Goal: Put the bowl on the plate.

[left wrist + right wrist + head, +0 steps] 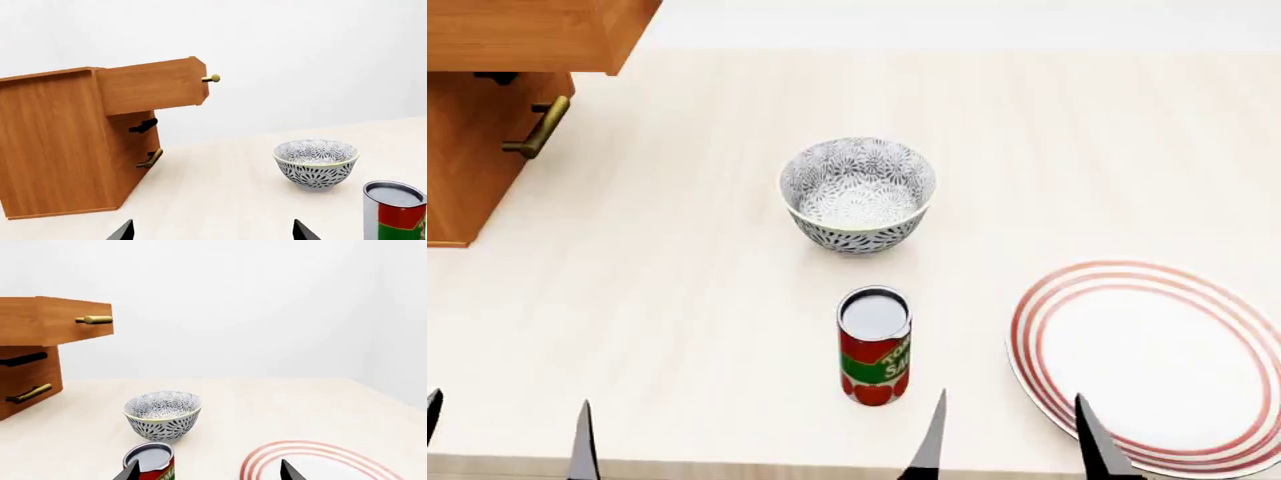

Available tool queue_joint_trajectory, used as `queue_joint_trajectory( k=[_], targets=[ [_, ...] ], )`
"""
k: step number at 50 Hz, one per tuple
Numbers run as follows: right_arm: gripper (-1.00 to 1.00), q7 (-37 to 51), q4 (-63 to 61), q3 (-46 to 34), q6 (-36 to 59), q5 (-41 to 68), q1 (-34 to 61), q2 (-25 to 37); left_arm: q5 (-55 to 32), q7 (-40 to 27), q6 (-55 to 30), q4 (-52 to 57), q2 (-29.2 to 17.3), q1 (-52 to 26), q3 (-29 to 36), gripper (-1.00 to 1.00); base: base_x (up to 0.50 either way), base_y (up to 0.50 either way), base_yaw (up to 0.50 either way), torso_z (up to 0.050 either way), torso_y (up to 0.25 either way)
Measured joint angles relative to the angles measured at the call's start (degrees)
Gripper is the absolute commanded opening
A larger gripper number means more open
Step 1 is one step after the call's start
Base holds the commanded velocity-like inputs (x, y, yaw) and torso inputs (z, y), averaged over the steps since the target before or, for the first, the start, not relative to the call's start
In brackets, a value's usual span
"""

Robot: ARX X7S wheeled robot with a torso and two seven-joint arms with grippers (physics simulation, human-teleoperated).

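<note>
The bowl point(858, 193), white with a fine grey-black floral pattern, stands upright in the middle of the table; it also shows as the bowl point(316, 163) and the bowl point(163, 415) in the wrist views. The plate point(1154, 362), flat and white with red rings, lies near the front right; its red rim point(293, 450) shows in the right wrist view. My left gripper point(507, 438) is open at the front left edge, holding nothing. My right gripper point(1008, 440) is open at the front, between the can and the plate, also holding nothing.
A red and green can point(874, 345) stands upright in front of the bowl, left of the plate. A wooden drawer cabinet point(487, 95) with brass handles stands at the back left, its top drawer point(153, 86) pulled out.
</note>
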Motion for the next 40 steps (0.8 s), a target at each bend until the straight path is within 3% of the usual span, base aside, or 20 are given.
queue_joint_trajectory(
  k=[15,40],
  targets=[
    [1.0,2.22,-16.02,-0.44,9.32,2.55,0.82,1.94,-2.68,-0.58,-6.2,14.35,-1.46,1.78,-0.62,1.0,0.01,0.0,0.0,0.0,0.0],
    [1.0,3.73,-20.31,-1.44,10.54,4.3,0.76,4.36,-4.67,-2.07,-9.59,19.9,-3.33,1.99,0.32,1.0,0.44,0.0,0.0,0.0,0.0]
  ],
)
